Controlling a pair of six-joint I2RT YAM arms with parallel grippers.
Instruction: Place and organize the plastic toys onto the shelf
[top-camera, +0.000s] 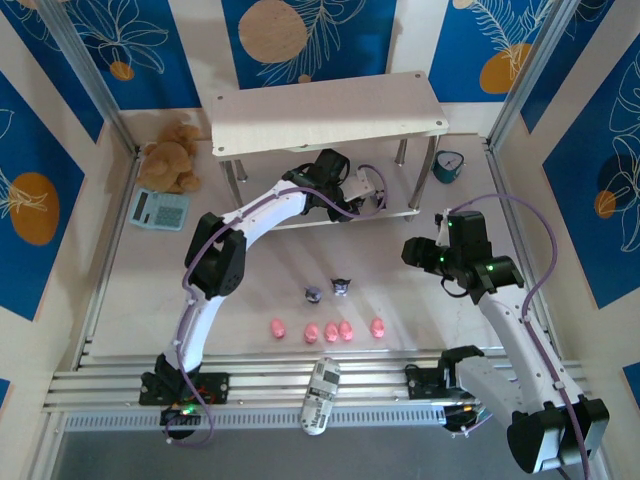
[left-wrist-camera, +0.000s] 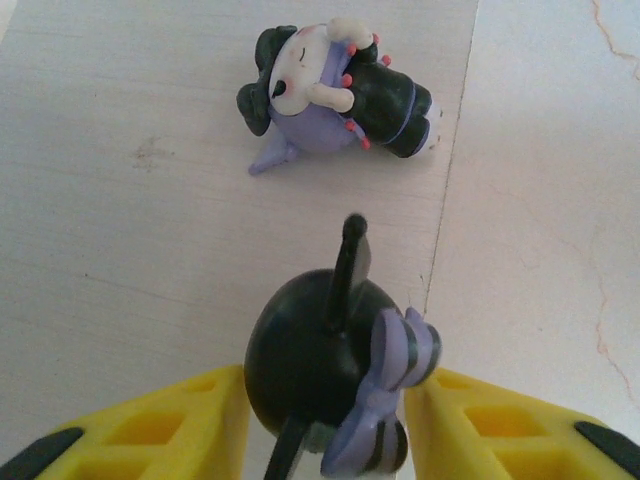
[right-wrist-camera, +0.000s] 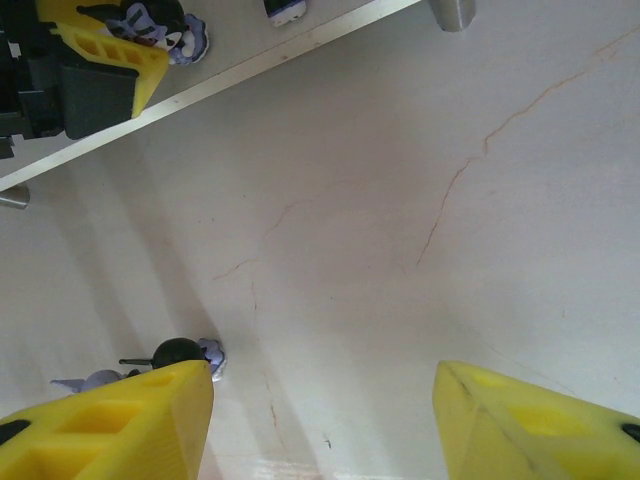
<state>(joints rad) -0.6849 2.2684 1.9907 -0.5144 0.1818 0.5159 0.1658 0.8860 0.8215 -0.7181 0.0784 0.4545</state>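
Nearest the arm bases, five pigs (top-camera: 331, 330) lie in a row on the table (top-camera: 400, 300), the middle three close together. Just beyond them sit two dark figures (top-camera: 342, 287), side by side and apart from both grippers. The right gripper (right-wrist-camera: 325, 378) hangs over bare table with its fingers spread wide and nothing between them; in the wrist view one dark figure shows just past the tip of one finger (right-wrist-camera: 120, 420). The left gripper (left-wrist-camera: 325, 385) lies under the top board of the shelf (top-camera: 330, 120), over the lower board (left-wrist-camera: 150, 220). A third figure (left-wrist-camera: 300, 350), black-headed with a purple bow, sits directly between its yellow fingers (left-wrist-camera: 150, 430), close against both. Whether they press it or merely flank it cannot be told. A fourth figure (left-wrist-camera: 330, 95) lies on its side farther along the same board, clear of the fingers and near the board's edge. Farthest back, a teddy (top-camera: 172, 155) and a calculator (top-camera: 160, 209) sit left of the shelf, and a clock (top-camera: 448, 166) sits right of it.
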